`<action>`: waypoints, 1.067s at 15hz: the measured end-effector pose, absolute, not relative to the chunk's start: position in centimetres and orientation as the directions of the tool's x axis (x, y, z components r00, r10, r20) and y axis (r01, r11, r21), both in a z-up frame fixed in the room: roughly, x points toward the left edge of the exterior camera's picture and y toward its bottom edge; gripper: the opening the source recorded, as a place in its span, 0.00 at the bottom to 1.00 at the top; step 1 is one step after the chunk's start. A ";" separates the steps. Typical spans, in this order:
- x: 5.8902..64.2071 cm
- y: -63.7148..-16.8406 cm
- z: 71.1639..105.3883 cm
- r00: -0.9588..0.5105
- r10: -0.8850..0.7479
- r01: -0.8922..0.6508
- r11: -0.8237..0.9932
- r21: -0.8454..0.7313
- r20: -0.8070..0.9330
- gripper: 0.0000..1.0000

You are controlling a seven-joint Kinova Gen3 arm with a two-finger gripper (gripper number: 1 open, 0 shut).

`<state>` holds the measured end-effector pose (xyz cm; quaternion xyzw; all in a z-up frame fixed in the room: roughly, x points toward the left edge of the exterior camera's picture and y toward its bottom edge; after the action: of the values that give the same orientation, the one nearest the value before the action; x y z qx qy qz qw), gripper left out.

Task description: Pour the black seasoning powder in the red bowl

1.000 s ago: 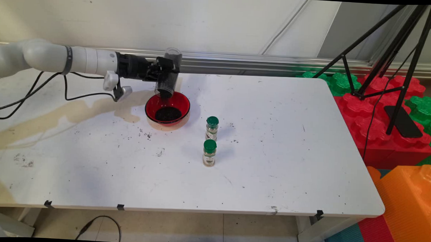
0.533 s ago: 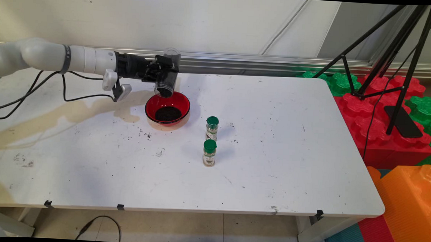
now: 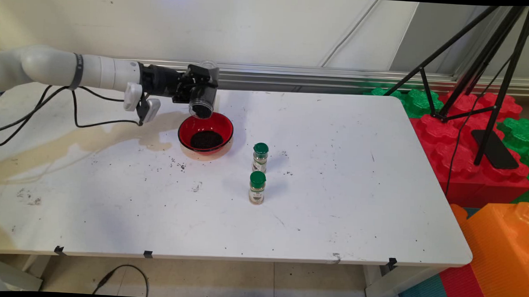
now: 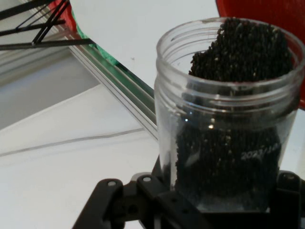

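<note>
While the white table (image 3: 335,138) fills most of the main view, its top is scuffed, with a long tan shadow and scattered dark specks left of the red bowl (image 3: 205,133). From the left, the white arm (image 3: 82,71) reaches level across the table's far side, black cables (image 3: 41,110) drooping beneath it. Its gripper (image 3: 201,85) pinches a clear jar (image 3: 203,100), which hangs tilted, mouth down, just above the bowl's far rim. A heap of dark grains (image 3: 206,140) lies in the bowl. Right of the bowl and nearer the camera, two small spice jars (image 3: 260,157) with green caps stand upright, one just behind the other. Behind the bowl runs a pale wall with a metal rail (image 3: 293,75). Far right of the bowl, beyond the table's edge, stand a black tripod (image 3: 483,64) and red, green and orange foam blocks (image 3: 488,174).

The hand view alone shows the clear jar (image 4: 228,114) close up: threaded at the open mouth, faintly printed on the side, with dark grains (image 4: 238,95) banked up to its rim. The gripper (image 4: 209,202) clamps its base, and the red bowl (image 4: 257,12) shows beyond the mouth.
</note>
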<state>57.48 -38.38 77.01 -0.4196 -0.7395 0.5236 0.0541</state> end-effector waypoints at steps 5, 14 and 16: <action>57.4 -38.0 77.5 -0.709 0.659 0.477 0.189 -0.858 -0.250 0.00; 57.3 -36.7 78.7 -0.805 0.592 0.302 0.340 -0.890 -0.047 0.00; 57.3 -36.4 79.0 -0.817 0.577 0.268 0.365 -0.892 -0.010 0.00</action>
<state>57.25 -36.44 78.98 -0.2604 -0.8115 0.4999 0.1545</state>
